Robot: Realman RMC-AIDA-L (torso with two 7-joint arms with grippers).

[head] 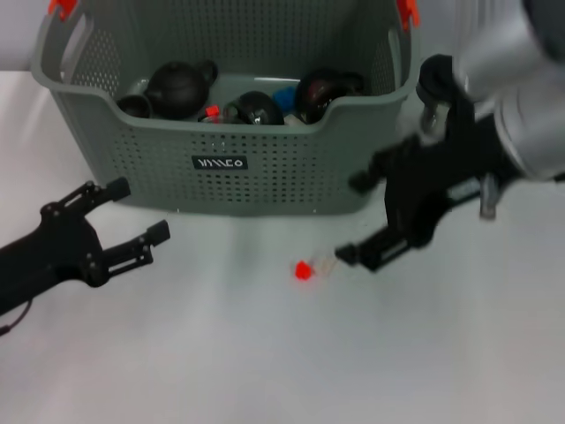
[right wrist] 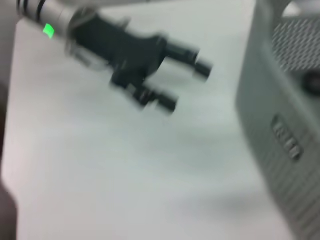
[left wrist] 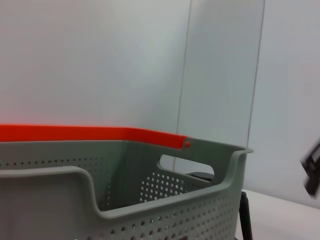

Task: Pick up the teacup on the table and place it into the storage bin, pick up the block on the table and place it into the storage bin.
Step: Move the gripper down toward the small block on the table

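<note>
We list: storage bin (head: 265, 168) at the desk's (head: 265, 371) far side, holding several dark round items (head: 177, 88). Small red block (head: 304, 270) on the desk, just near of the bin. We find the right pincer (head: 353, 216) spread open, empty, directly right of the block. Left pincer (head: 137, 212) open, empty, low at the left. We see no teacup on the desk.
</note>
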